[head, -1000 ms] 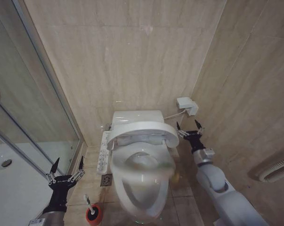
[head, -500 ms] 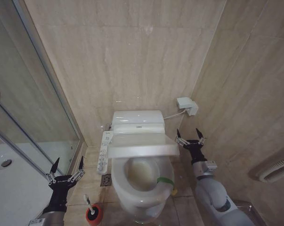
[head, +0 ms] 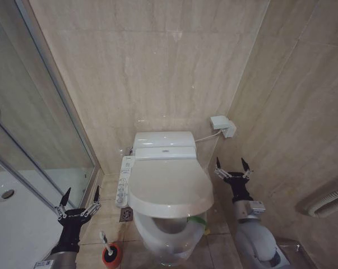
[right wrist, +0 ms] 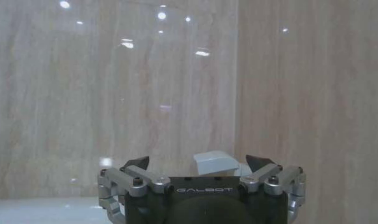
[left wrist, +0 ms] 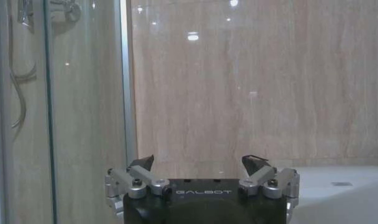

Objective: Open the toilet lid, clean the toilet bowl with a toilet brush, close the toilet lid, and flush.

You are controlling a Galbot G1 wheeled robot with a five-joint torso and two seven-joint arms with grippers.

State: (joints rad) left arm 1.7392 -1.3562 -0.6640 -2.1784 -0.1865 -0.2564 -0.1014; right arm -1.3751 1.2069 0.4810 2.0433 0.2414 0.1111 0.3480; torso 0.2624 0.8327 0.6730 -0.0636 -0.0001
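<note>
The toilet lid (head: 169, 188) lies low over the toilet bowl (head: 167, 242), tilted, with a dark gap under its front edge. A yellow-green strap (head: 198, 219) hangs at its right side. To the right of the lid my right gripper (head: 231, 167) points up, open and holding nothing; it also shows facing the wall (right wrist: 198, 161). On the floor to the left of the bowl, the toilet brush (head: 104, 237) stands in its red holder (head: 111, 255). My left gripper (head: 79, 198) is open just left of the brush and shows again (left wrist: 198, 161).
A white button panel (head: 124, 180) runs along the bowl's left side, with a floor drain (head: 126, 214) beside it. The glass shower screen (head: 40, 123) and white tray (head: 12, 230) close off the left. A white wall box (head: 222, 124) sits at the right corner.
The lid has swung down from raised to almost flat over the bowl. My right gripper has drawn back down and to the right, away from the lid. The left arm has not moved.
</note>
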